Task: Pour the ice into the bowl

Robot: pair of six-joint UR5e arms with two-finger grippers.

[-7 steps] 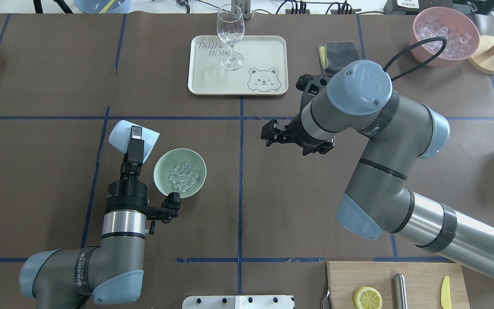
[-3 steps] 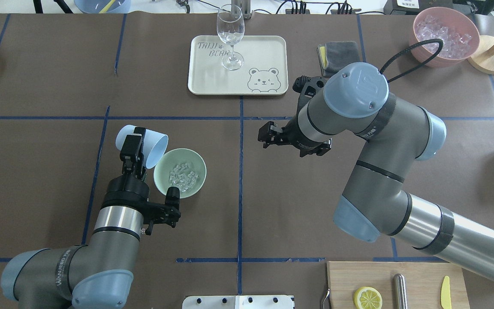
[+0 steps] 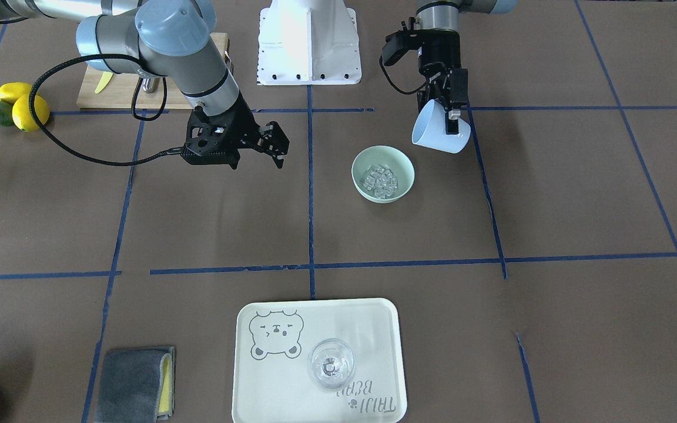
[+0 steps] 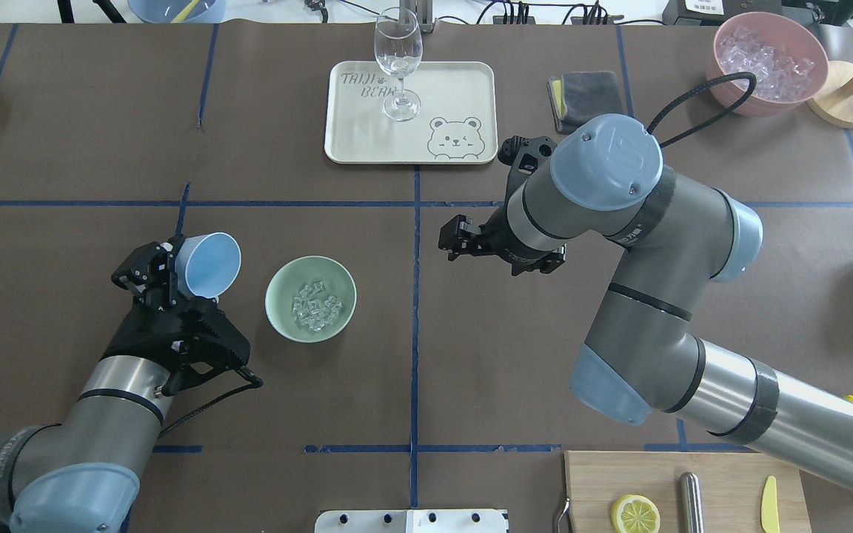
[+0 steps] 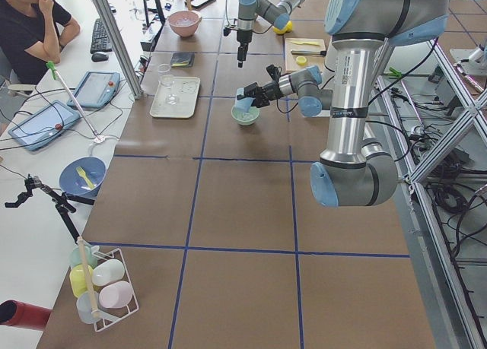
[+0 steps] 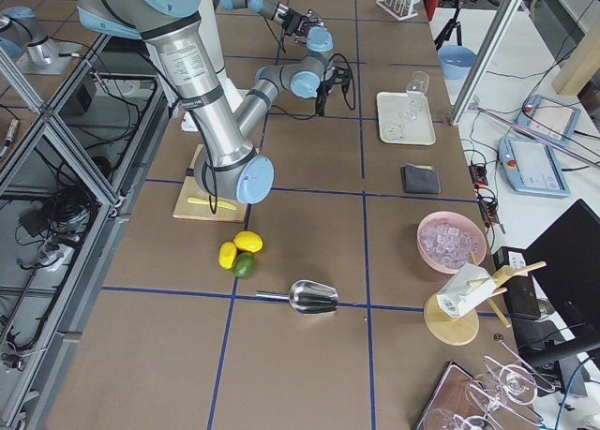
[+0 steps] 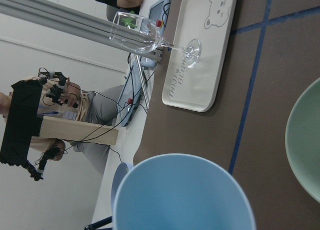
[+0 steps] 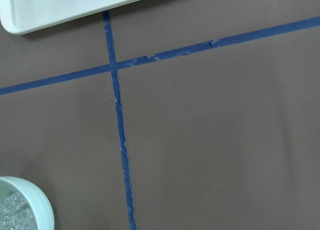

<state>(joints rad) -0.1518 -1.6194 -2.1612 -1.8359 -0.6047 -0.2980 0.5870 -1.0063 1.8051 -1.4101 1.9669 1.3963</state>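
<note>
The bowl point(image 4: 311, 298) stands on the tabletop point(image 4: 64, 148) just left of the middle tape line point(image 4: 415, 311), the ice point(image 4: 314, 304) in it. Left of the bowl, apart from it, the cup point(image 4: 208, 264) is held above the tabletop in the left hand point(image 4: 175, 270). The right hand point(image 4: 456, 238) hangs right of that line. At the far side the glass point(image 4: 398, 52) stands on the tray point(image 4: 367, 141), a folded cloth point(image 4: 589, 92) to the tray's right.
</note>
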